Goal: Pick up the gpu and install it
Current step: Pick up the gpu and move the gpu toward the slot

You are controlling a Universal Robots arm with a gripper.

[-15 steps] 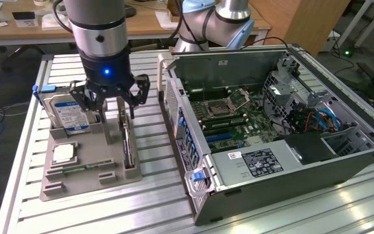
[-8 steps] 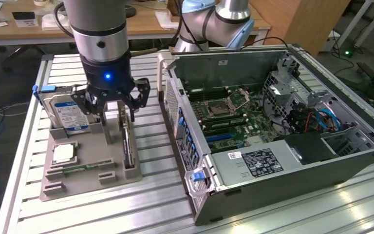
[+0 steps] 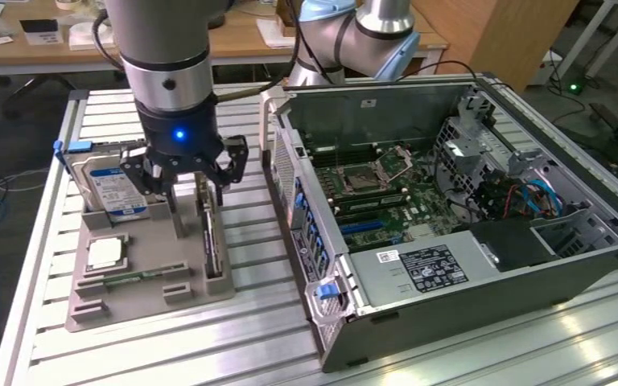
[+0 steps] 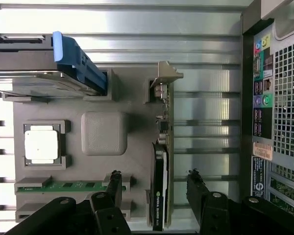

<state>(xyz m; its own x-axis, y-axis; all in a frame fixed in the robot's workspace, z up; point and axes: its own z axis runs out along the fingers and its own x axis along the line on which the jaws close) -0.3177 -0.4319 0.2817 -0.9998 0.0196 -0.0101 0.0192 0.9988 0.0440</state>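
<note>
**A:** Exterior view first. Where's the hand?

**B:** The hand (image 3: 193, 186) hangs above the grey tray (image 3: 148, 261) on the bench (image 3: 266, 338), jaws spread wide and holding nothing. The gpu (image 3: 212, 237) stands on edge in the tray's slot on the side nearest the open computer case (image 3: 449, 305).

**A:** And the wrist view?

**B:** The hand (image 4: 155, 175) is open, with one of its fingers (image 4: 115, 183) on each side of the gpu (image 4: 161, 161) and neither touching it. The card's silver bracket (image 4: 164, 77) is at the end away from the hand. The hard drive (image 4: 34, 81) sits in the tray too.
</note>
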